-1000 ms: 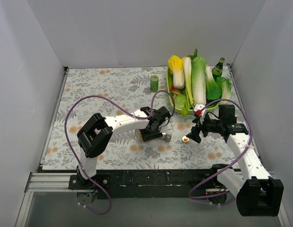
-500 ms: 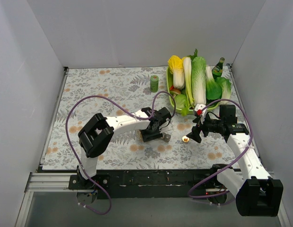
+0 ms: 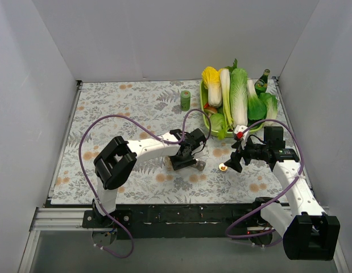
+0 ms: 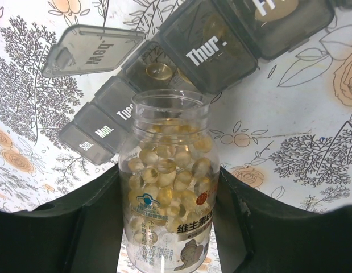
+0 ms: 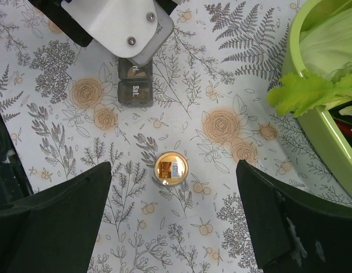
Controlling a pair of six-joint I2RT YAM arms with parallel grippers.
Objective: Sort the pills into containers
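Observation:
The containers are a dark strip of day-labelled compartments point(image 4: 221, 40) lying on the flowered table; it also shows in the top view point(image 3: 194, 165) and the right wrist view point(image 5: 134, 91). One lid point(image 4: 90, 51) stands open, and a yellow pill point(image 4: 158, 71) lies in that compartment. My left gripper point(image 4: 170, 227) is shut on a clear bottle point(image 4: 167, 170) of yellow pills, tipped with its open mouth right at the open compartment. My right gripper point(image 5: 173, 193) is open, above a round gold cap point(image 5: 171, 168) on the table.
A green tray point(image 3: 205, 114) of vegetables stands at the back right; its rim shows in the right wrist view point(image 5: 312, 131). A small green cylinder point(image 3: 185, 100) stands left of it and a green glass bottle point(image 3: 261, 81) behind. Walls enclose the table.
My left gripper with the bottle has shifted slightly right over the strip. The right arm has not moved.

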